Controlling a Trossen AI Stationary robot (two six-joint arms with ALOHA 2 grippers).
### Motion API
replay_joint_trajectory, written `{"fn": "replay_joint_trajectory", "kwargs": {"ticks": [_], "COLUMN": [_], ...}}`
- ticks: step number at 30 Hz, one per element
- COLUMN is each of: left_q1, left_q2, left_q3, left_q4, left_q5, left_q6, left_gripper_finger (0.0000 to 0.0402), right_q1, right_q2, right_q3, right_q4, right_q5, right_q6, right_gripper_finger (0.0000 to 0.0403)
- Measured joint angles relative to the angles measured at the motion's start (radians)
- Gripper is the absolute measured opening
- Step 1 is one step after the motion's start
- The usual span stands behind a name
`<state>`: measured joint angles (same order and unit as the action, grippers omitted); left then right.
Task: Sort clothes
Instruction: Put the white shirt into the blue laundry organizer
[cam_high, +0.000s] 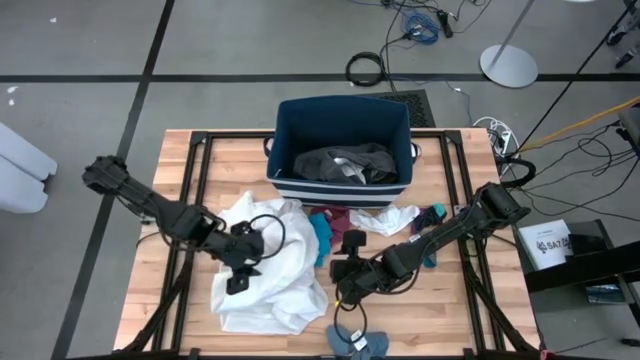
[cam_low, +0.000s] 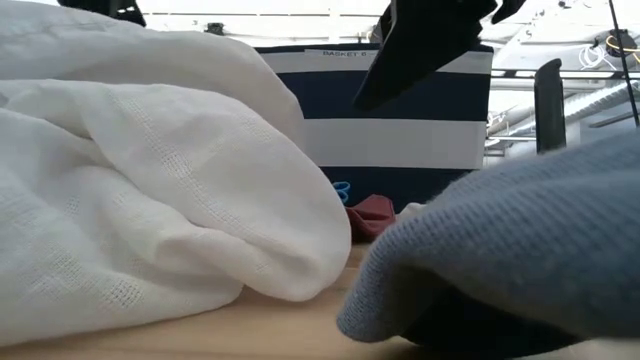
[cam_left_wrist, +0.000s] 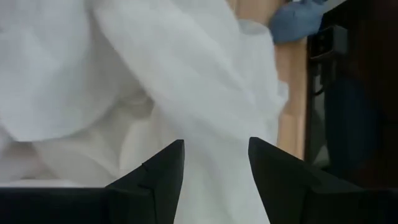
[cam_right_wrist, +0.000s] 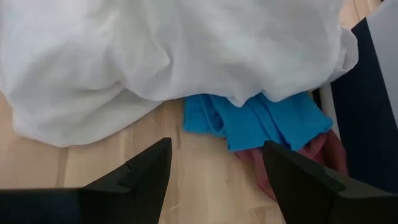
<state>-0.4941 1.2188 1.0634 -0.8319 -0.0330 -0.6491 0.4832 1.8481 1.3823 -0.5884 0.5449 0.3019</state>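
Directly under left gripper (cam_high: 238, 272) open jaws: white garment (cam_high: 275, 285); teal sock (cam_right_wrist: 255, 121) beyond right.

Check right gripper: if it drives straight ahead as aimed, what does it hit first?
Likely the bright blue cloth lying on the bare wooden table, ahead of the right gripper, whose jaws are open and empty. The large white garment lies just beyond, overlapping the cloth's far edge. Depth is unclear.

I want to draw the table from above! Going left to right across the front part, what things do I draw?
Left gripper → large white garment → teal piece → right gripper → blue sock.
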Motion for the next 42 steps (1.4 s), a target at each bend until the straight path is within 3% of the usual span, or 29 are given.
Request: {"fn": "replay_joint_trajectory", "kwargs": {"ticks": [6,12,19,27,30,35,42], "left_q1": [0.065,0.124,0.166,0.167,0.155,0.128,0.076], "left_q2": [0.007,0.034,0.105,0.182,0.2,0.187,0.098], "left_q3": [0.0,0.0,0.0,0.0,-0.001,0.007,0.144], "left_q4": [0.021,0.051,0.069,0.069,0.068,0.054,0.005], "left_q5": [-0.076,-0.038,0.083,0.103,0.105,0.107,0.067], "left_q6": [-0.049,-0.09,-0.092,-0.021,0.012,0.02,0.058], "left_gripper_finger": [0.0189,0.0189,0.0189,0.0187,0.0156,0.0022,0.0006], "right_q1": [0.001,0.001,0.001,0.001,0.001,0.001,0.003], "right_q2": [0.0,0.0,0.0,0.0,0.0,0.0,0.0], "right_q3": [0.0,0.0,0.0,0.0,0.0,0.0,0.0], "right_q4": [-0.003,-0.033,-0.035,-0.035,-0.035,-0.074,-0.178], "right_q5": [-0.001,-0.001,-0.001,-0.006,-0.009,-0.01,0.007], "right_q6": [0.0,0.0,0.004,0.011,0.011,0.031,0.078], "right_gripper_finger": [0.024,0.024,0.024,0.024,0.024,0.024,0.024]}}
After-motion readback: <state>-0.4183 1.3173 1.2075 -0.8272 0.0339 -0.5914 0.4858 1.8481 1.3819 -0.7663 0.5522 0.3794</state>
